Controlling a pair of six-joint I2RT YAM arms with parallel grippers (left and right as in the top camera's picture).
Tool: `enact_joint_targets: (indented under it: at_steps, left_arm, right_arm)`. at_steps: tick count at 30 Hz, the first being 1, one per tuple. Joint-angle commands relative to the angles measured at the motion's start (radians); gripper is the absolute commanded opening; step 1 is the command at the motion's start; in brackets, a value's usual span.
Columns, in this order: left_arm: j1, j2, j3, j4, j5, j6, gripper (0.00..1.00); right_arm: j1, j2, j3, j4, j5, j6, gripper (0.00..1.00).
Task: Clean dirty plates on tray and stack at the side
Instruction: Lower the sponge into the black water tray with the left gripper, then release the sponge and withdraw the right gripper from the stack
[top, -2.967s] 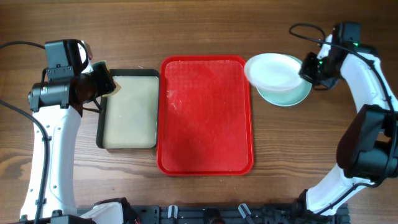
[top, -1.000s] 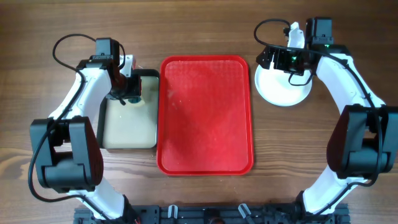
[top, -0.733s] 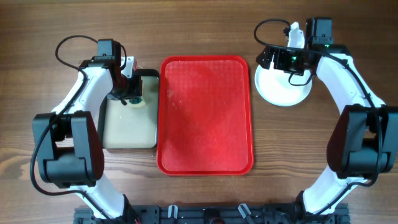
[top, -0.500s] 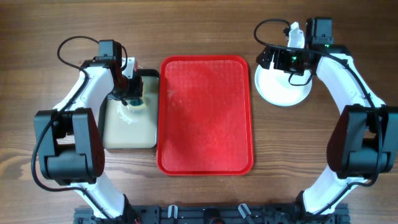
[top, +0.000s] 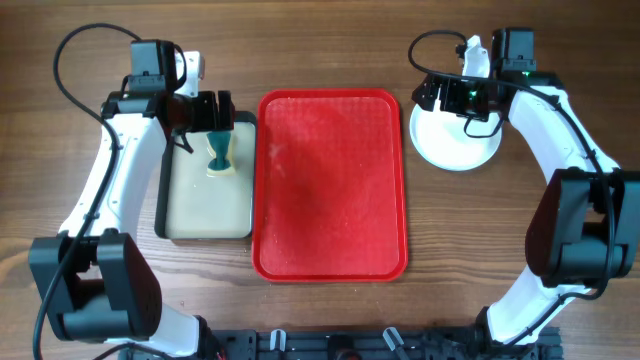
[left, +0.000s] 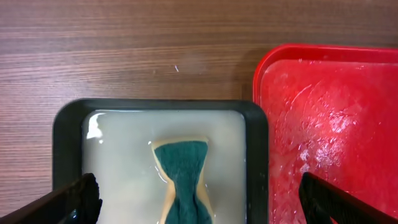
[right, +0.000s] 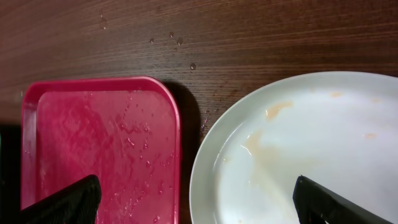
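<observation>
Brown wood tabletop (top: 320, 40) is filling my feeds. My left claw (top: 212, 112) is hanging apart over a green-and-yellow sponge (top: 218, 155) in a black-rimmed liquid-filled tray (top: 205, 205). My right claw (top: 455, 100), also apart, is hovering over a smeared white round plate (top: 455, 145); the red rectangular plastic tray (top: 330, 180) is lying between the claws.

Left tool (top: 207, 112), right tool (top: 452, 98) — both agape.

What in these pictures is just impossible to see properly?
Whether other plates lie under the white plate: in the overhead view, it would cover them.
The lower end of the sponge: left wrist view, cut off by the bottom edge.
The white plate's right side: right wrist view, cut off by the frame.
</observation>
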Motion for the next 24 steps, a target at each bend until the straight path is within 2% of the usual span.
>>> enact_joint_targets:
  at_steps: [1, 18, 20, 24]
  left_arm:
    - [-0.002, 0.003, 0.003, -0.001, -0.010, 0.001, 1.00]
    - [-0.002, 0.003, 0.003, 0.000, -0.010, 0.001, 1.00]
    - [-0.002, 0.003, 0.003, -0.001, -0.010, 0.001, 1.00]
    - [-0.002, 0.003, 0.003, -0.001, -0.010, 0.001, 1.00]
  right_arm:
    - [0.004, 0.010, -0.010, 0.005, 0.007, -0.010, 0.99]
    - [0.004, 0.007, -0.010, 0.005, 0.007, -0.010, 1.00]
    - [0.003, -0.040, -0.010, 0.004, 0.007, -0.010, 1.00]
    - [0.003, -0.305, -0.010, 0.004, 0.007, -0.010, 1.00]
